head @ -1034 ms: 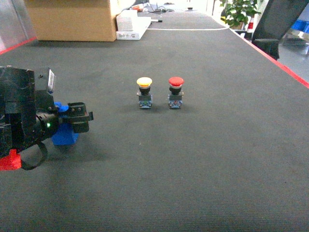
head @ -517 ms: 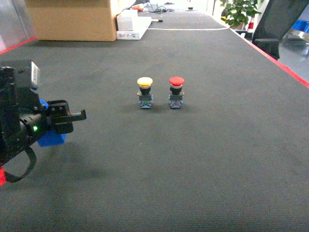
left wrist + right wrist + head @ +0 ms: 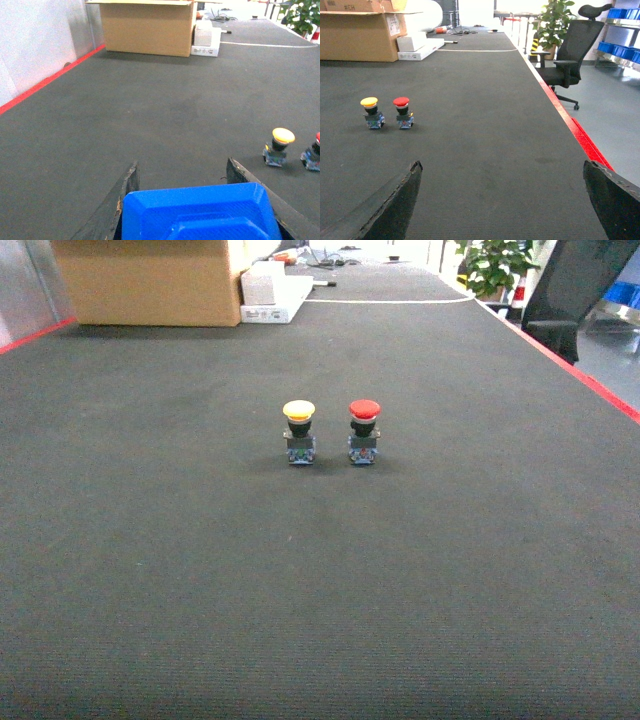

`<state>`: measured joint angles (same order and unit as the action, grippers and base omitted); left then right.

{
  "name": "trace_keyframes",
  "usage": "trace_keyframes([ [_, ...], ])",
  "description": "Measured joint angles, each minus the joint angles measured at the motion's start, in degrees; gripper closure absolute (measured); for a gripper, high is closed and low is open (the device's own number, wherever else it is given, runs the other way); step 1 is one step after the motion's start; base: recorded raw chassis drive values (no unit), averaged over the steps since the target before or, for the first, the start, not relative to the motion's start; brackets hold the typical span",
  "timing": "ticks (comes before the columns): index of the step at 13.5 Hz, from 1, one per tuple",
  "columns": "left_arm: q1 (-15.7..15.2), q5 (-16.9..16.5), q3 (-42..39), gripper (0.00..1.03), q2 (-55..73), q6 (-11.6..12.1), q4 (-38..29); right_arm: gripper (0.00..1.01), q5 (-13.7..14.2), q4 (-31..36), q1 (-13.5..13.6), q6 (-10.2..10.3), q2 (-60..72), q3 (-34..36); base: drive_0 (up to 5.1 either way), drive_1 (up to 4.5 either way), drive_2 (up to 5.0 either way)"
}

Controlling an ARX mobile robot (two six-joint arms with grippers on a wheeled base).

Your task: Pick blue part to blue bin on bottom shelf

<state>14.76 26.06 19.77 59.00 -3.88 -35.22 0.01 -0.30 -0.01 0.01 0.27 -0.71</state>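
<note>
Nearest to you, in the left wrist view, the left end effector (image 3: 200, 210) has its two dark fingers (image 3: 117, 205) closed against the sides of the blue part (image 3: 200, 212), which fills the bottom of that view between them; you are holding it above the dark counter (image 3: 150, 115). In the right wrist view, your right end effector (image 3: 505, 200) stands wide open with nothing between its fingers (image 3: 395, 202), only bare counter mat. Neither arm shows in the head view, and no blue bin is on the counter in any view.

Farther out, near the middle of the counter, you see the yellow push-button (image 3: 299, 431) and the red push-button (image 3: 364, 430) standing upright, side by side, close but apart, yellow on the left. From the left wrist they sit ahead and to the right of the held part.

At the far end, a cardboard box (image 3: 150, 280) rests on the counter with a white box (image 3: 275, 290) just beside it. Beyond the counter's right edge, marked by red tape (image 3: 580, 135), stand a black office chair (image 3: 570, 60) and a potted plant (image 3: 555, 22).
</note>
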Motion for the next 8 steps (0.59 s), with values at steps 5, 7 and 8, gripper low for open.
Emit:
trace_keyframes([
  [5, 11.67, 12.66, -4.28, 0.59, -33.86, -1.81, 28.24, 0.03, 0.00, -0.02, 0.00, 0.00, 0.00, 0.00, 0.0, 0.00, 0.0],
  [7, 12.83, 15.23, -4.66, 0.59, -35.50, -2.54, 31.39, 0.03, 0.00, 0.00, 0.00, 0.00, 0.00, 0.00, 0.0, 0.00, 0.0],
  [8, 12.92, 15.26, -4.72, 0.59, -35.50, -2.84, 31.39, 0.03, 0.00, -0.02, 0.00, 0.00, 0.00, 0.00, 0.0, 0.00, 0.0],
])
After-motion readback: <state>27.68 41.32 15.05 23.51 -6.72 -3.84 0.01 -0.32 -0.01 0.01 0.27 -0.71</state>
